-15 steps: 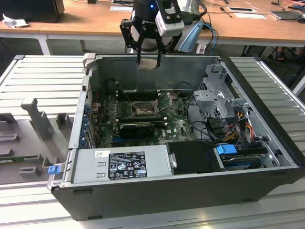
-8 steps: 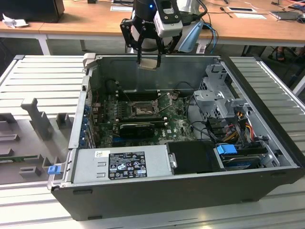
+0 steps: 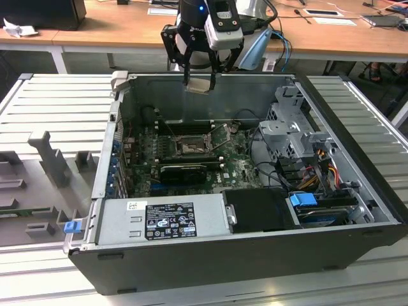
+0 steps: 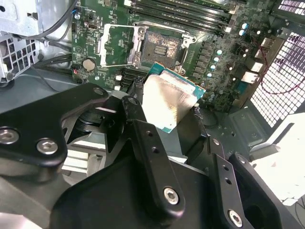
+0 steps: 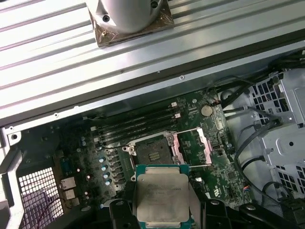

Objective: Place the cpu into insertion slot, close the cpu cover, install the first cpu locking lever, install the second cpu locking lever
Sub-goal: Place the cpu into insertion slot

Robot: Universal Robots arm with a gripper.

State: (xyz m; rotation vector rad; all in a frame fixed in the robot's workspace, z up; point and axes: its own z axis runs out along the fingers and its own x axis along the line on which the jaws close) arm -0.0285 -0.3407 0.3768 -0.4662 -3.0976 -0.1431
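The arm is cut off by the exterior view's top edge just above the hand point(image 3: 201, 81). From there the cpu point(image 3: 199, 86) pinched in it is too small to show its face, and the insertion slot point(image 3: 189, 150) is a dark square whose contacts cannot be made out. The grey power supply point(image 3: 162, 217) hides the motherboard's near edge. In the first wrist view the picture's edge cuts the cpu point(image 5: 162, 198) and the black fingers point(image 5: 118, 217) cover its sides; the chip seems to overlap the slot's point(image 5: 153, 151) near rim. In the second wrist view the hand's black links hide the cpu's point(image 4: 171, 102) near end.
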